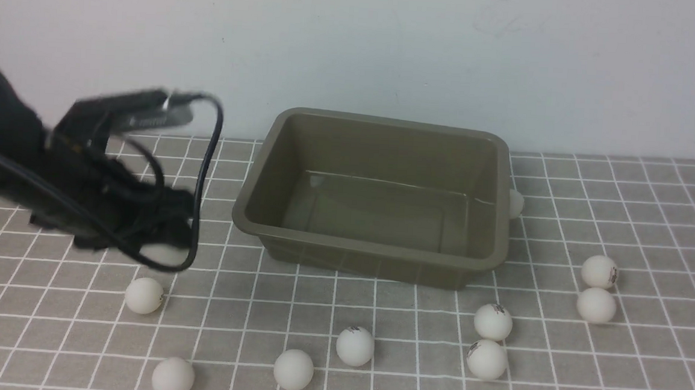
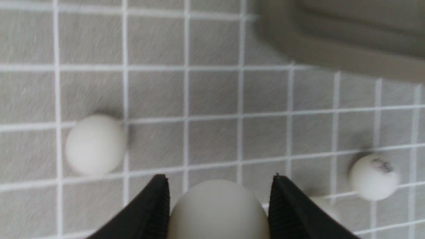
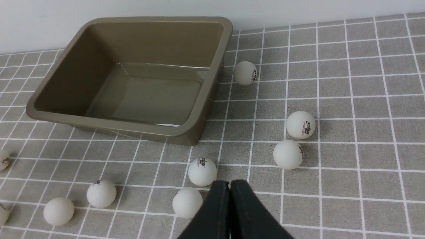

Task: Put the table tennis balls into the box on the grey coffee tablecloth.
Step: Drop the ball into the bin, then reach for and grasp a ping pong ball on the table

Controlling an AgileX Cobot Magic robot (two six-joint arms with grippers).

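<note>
While nine balls (image 1: 355, 346) lie around one box (image 1: 368, 252), left gripper (image 2: 219, 182) grasps a tenth ball (image 2: 218, 212), right gripper (image 3: 229, 183) clenched. Box olive-brown, round-cornered.

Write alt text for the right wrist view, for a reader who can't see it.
An empty olive-brown box stands on a grey cloth with a white grid, with white table tennis balls scattered on the cloth around it, some printed with a dark logo. The closed right pincer shows at the picture's lower edge, near two of the balls.
</note>
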